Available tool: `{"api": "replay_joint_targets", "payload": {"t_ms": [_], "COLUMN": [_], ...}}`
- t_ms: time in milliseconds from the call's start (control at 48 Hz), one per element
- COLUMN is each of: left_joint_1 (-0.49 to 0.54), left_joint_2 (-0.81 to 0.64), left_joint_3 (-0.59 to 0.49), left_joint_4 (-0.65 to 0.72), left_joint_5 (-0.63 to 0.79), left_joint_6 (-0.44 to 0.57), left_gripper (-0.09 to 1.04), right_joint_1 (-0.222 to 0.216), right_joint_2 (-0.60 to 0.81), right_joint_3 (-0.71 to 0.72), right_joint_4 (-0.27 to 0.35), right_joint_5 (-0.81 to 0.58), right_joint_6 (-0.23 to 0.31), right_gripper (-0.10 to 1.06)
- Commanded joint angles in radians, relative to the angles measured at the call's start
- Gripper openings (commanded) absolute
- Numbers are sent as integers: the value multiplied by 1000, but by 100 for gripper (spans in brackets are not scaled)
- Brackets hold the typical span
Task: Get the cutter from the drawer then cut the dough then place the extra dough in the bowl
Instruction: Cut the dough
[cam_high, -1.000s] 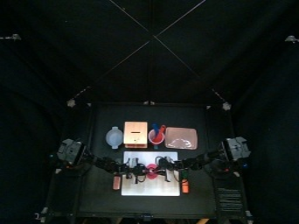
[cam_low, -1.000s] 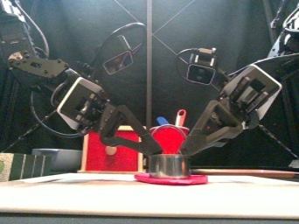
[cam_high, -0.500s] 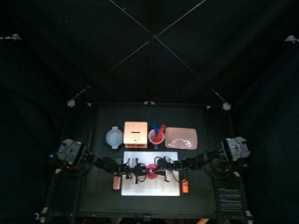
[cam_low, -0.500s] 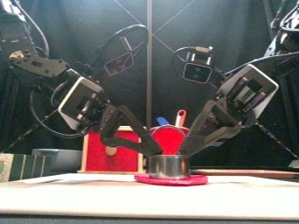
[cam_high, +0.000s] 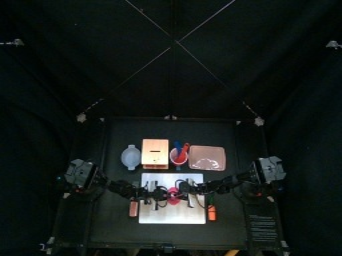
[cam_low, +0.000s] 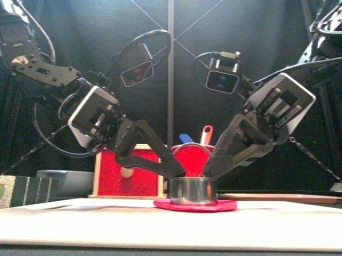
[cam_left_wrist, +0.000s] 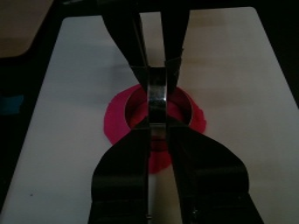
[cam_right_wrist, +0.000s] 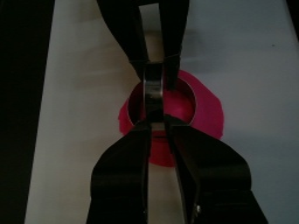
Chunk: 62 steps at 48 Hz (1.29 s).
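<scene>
My left tool (cam_left_wrist: 156, 129) is clamped on the cutter (cam_low: 194, 188) at the rim on its own side. My right tool (cam_right_wrist: 156, 122) is clamped on the opposite rim, so the cutter stands between the two tips. Under it the pink dough (cam_low: 195, 205) lies flat on the white board (cam_left_wrist: 70, 105). The bowl (cam_high: 130, 157) sits on the desk (cam_high: 241, 135), behind the left tool.

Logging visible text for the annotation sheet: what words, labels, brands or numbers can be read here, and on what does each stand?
None can be read.
The cutter, dough, board, box, bowl, cup and tray show no print, label or number in any view.
</scene>
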Motion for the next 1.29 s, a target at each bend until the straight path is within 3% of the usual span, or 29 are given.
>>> {"api": "replay_joint_targets", "payload": {"t_ms": [21, 271, 1292], "left_joint_1": [-3, -3, -3], "left_joint_2": [58, 58, 63], "left_joint_3": [44, 49, 54], "left_joint_4": [-11, -12, -23], "left_joint_5": [87, 91, 140], "left_joint_6": [-5, -5, -3], "left_gripper": [51, 51, 51], "right_joint_1": [-23, -31, -37], "right_joint_2": [51, 51, 48], "right_joint_3": [-11, -28, -17], "right_joint_4": [3, -21, -21], "right_joint_5": [25, 25, 25], "right_joint_6": [5, 6, 6], "right_gripper": [51, 51, 51]}}
